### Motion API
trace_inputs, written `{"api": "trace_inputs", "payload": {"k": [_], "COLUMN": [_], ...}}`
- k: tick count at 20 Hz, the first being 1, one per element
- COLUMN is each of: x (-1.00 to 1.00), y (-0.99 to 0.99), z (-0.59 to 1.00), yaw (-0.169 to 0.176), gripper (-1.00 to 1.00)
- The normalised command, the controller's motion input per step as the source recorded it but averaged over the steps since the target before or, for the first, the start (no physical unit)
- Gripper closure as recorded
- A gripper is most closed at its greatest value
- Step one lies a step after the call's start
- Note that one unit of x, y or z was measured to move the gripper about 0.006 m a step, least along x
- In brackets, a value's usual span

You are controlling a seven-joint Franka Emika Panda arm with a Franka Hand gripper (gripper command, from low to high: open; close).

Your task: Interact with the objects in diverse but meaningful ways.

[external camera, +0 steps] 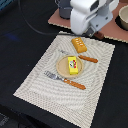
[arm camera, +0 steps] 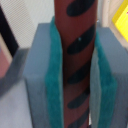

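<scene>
In the wrist view a brown sausage [arm camera: 75, 30] with dark stripes stands between my gripper's green pads [arm camera: 51, 80], and my gripper [arm camera: 77, 85] is shut on it. In the exterior view the white gripper [external camera: 96, 31] hangs over the far edge of the striped placemat [external camera: 45, 85], and the sausage there is mostly hidden below it. An orange ridged block [external camera: 78, 45] lies just in front of the gripper. A yellow box with a red label [external camera: 73, 65] rests on the round tan plate [external camera: 62, 67]. Part of a dark grey pot [external camera: 64, 8] shows at the back.
A knife [external camera: 88, 58] lies by the plate on the exterior view's right and a fork [external camera: 65, 80] lies in front of it. A brown board [external camera: 107, 27] at the back carries a tan bowl [external camera: 123, 17]. Black tabletop surrounds the mat.
</scene>
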Motion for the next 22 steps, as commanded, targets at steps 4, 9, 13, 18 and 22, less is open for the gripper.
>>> {"api": "trace_inputs", "payload": {"k": [4, 9, 13, 18, 22], "x": [0.0, -0.07, -0.1, -0.21, -0.32], "y": [0.89, 0.89, 0.88, 0.87, 0.84], "z": [0.31, 0.13, 0.04, 0.0, 0.0], "yaw": [0.0, 0.0, -0.001, -0.001, 0.0], "gripper": [1.0, 1.0, 1.0, 1.0, 1.0]}}
